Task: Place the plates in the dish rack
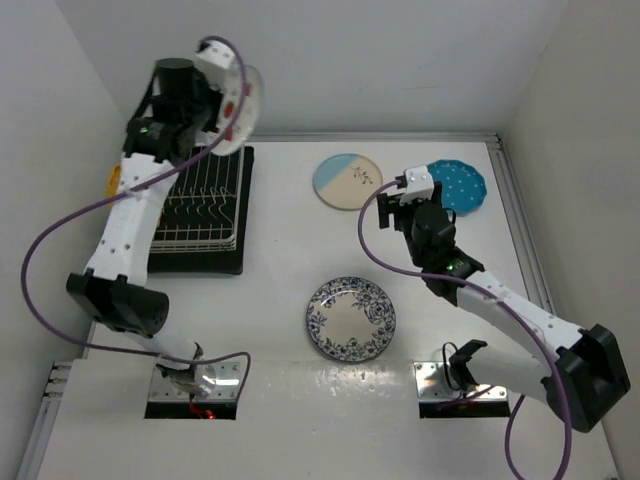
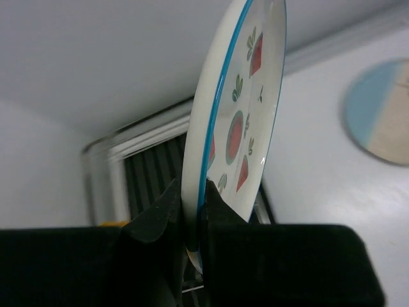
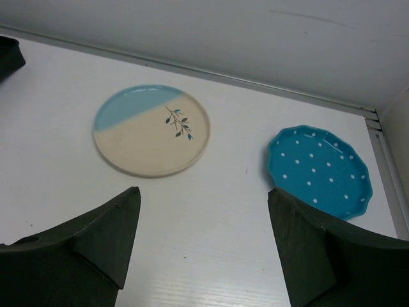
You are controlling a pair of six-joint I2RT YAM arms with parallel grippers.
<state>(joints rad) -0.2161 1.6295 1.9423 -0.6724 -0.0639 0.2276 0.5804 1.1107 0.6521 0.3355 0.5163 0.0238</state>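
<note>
My left gripper (image 2: 192, 189) (image 1: 228, 100) is shut on the rim of the white strawberry plate (image 2: 246, 109) (image 1: 246, 98), holding it on edge in the air above the far end of the dish rack (image 1: 200, 212) (image 2: 148, 135). My right gripper (image 3: 203, 192) (image 1: 400, 202) is open and empty, high over the table between the blue-and-cream sprig plate (image 3: 152, 130) (image 1: 347, 181) and the teal dotted plate (image 3: 319, 169) (image 1: 461, 187). The blue floral plate (image 1: 350, 318) lies flat mid-table. No yellow plate shows clearly.
The rack stands on a black tray (image 1: 238, 262) at the left. A sliver of yellow (image 1: 114, 181) shows left of the rack behind my left arm; I cannot tell what it is. White walls close the back and sides.
</note>
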